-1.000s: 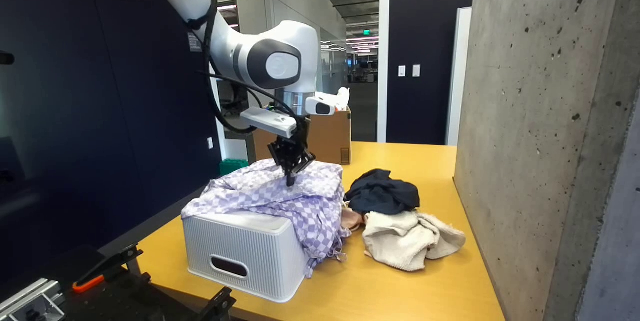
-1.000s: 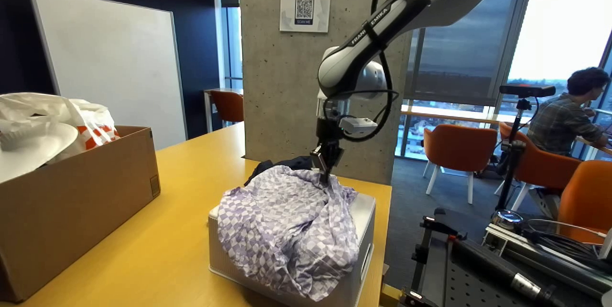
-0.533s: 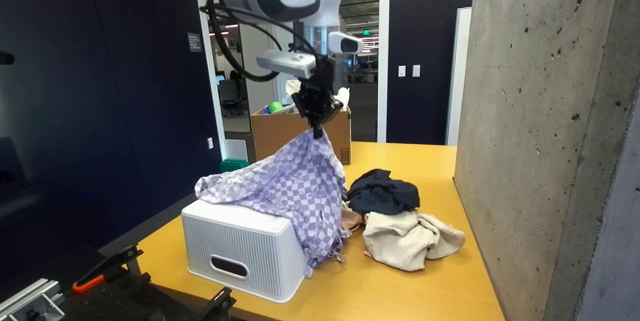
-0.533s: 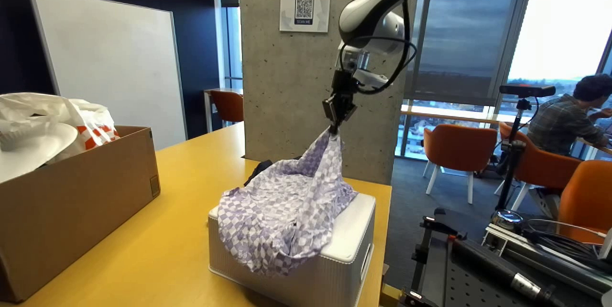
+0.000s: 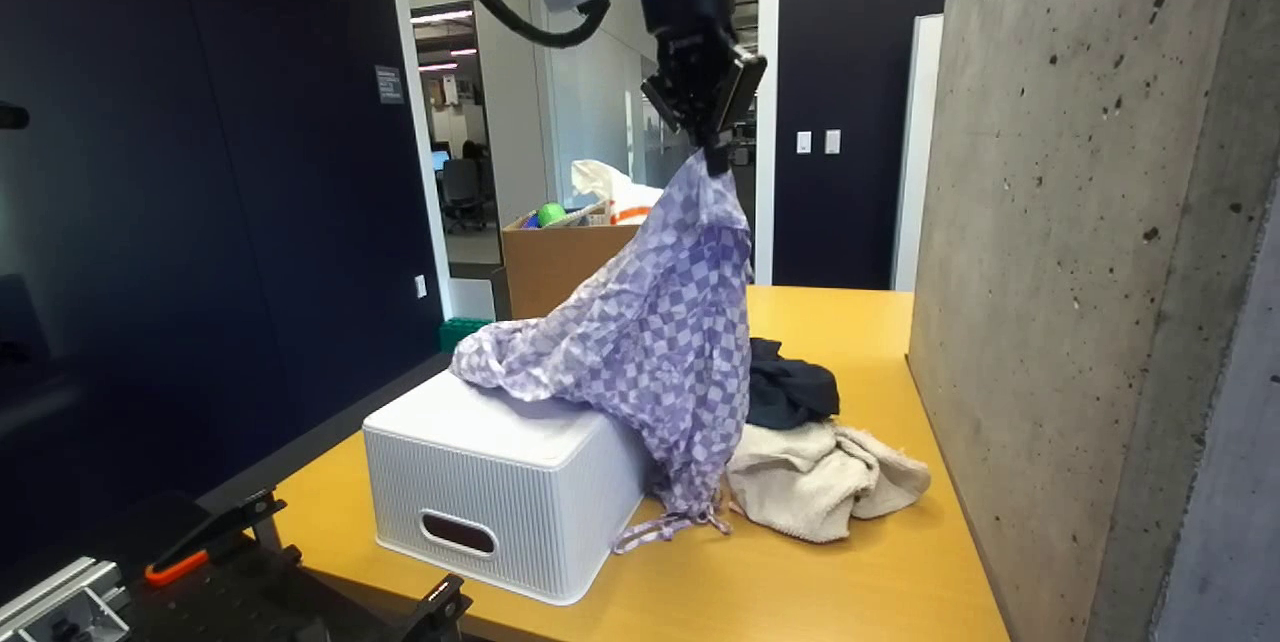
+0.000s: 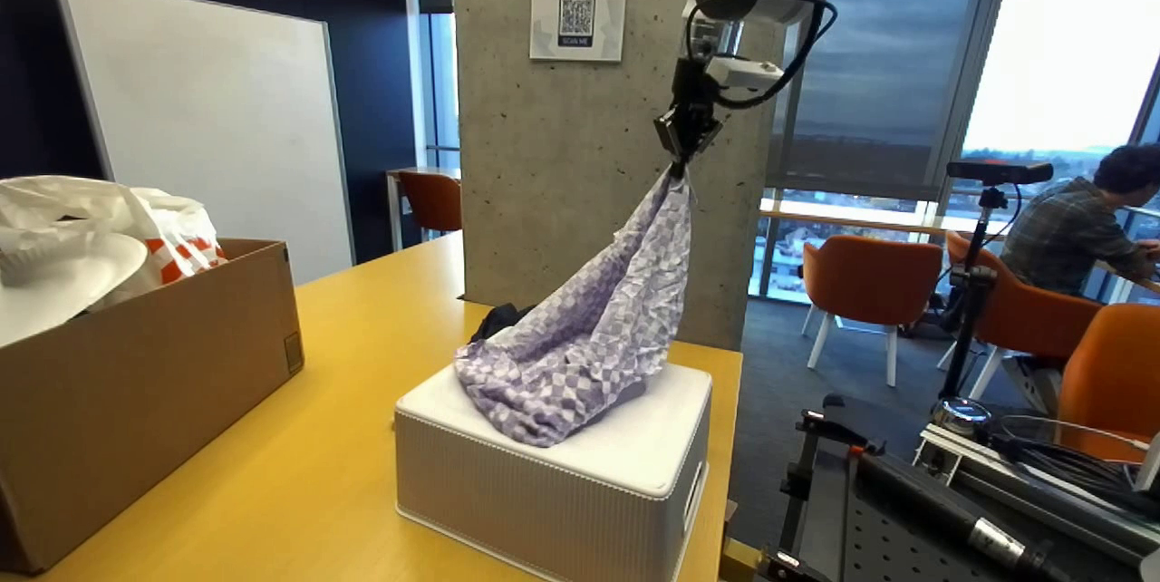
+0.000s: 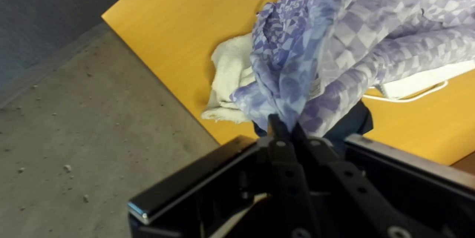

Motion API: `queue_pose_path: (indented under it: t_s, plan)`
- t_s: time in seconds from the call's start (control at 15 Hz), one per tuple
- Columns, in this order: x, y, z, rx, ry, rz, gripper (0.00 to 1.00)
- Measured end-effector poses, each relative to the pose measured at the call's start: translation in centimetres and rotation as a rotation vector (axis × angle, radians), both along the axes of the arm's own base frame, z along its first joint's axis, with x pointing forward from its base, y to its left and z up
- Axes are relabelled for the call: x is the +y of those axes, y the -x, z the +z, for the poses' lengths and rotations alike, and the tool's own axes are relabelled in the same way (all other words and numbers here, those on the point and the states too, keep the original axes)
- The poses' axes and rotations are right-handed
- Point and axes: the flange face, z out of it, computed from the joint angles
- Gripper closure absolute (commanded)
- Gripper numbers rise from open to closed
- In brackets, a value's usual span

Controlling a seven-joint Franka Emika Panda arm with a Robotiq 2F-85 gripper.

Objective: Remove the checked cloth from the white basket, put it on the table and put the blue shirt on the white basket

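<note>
- Reading the poster (image 6: 577, 2) on the concrete pillar (image 6: 553, 192), I find "BAIR" and "SCAN ME"; a tag (image 7: 316, 89) on the cloth (image 5: 665, 332) is too blurred for me.
- My gripper (image 5: 716, 162) pinches the cloth tightly at its upper end.
- Long axis of the cloth goes slanting, from my grip down onto the flat top of the basket (image 5: 470, 482); its strings (image 5: 683, 520) lie on the table (image 5: 800, 582).
- The cloth is thin and wrinkled, with lilac and white checks; the basket is ribbed white plastic, with rounded corners.
- The shirt (image 5: 795, 394), one soft dark heap, touches the rough beige cloth (image 5: 825, 482).
</note>
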Motion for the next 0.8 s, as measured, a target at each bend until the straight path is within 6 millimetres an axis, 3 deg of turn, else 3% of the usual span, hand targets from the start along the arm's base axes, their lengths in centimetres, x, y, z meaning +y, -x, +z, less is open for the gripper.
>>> queue_pose_path:
  t_s: [0.2,0.4,0.6,0.8]
  plan:
    - [-1.3,0.1,2.7,0.0,0.075,-0.046,0.99]
    - [0.1,-0.8,5.7,-0.007,0.15,-0.052,0.99]
    - [4.8,-1.3,11.6,-0.047,0.229,-0.028,0.99]
    - [11.4,-0.8,17.5,-0.112,0.236,0.051,0.99]
